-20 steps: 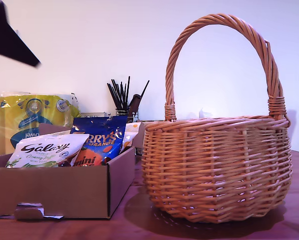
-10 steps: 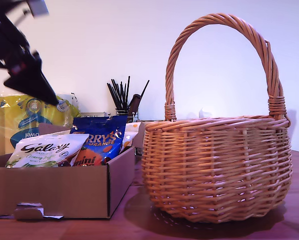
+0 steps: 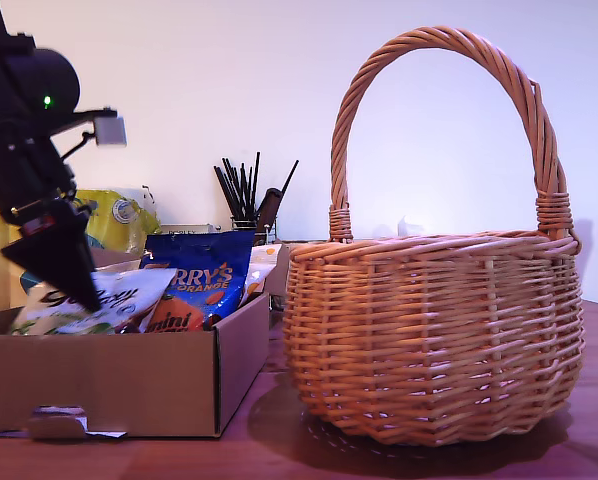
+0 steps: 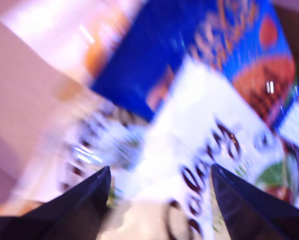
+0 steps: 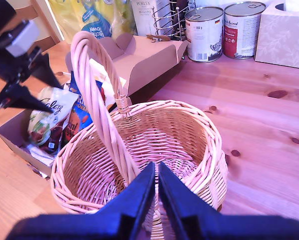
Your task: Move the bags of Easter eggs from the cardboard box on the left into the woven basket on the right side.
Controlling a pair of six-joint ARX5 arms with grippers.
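The cardboard box (image 3: 119,385) stands at the exterior view's left with sweet bags leaning in it: a white Galaxy bag (image 3: 129,295) and a blue Terry's Orange bag (image 3: 199,275). My first gripper (image 3: 79,290) reaches down onto the Galaxy bag. The blurred first wrist view shows my first gripper (image 4: 160,169) open, its fingers spread just over the Galaxy bag (image 4: 204,130), with the blue bag (image 4: 199,45) behind. The woven basket (image 3: 434,330) stands at the exterior view's right. My second gripper (image 5: 156,167) hovers shut above the basket's rim (image 5: 209,135), holding nothing.
A yellow kitchen towel pack (image 3: 119,215) stands behind the box, beside a holder of black sticks (image 3: 247,195). The basket's tall handle (image 3: 439,45) arches overhead. Two cans (image 5: 204,32) and a tissue box (image 5: 284,32) sit at the table's back.
My first arm has come down from the exterior view's upper left to the Galaxy bag in the box. The basket and the bags have not moved.
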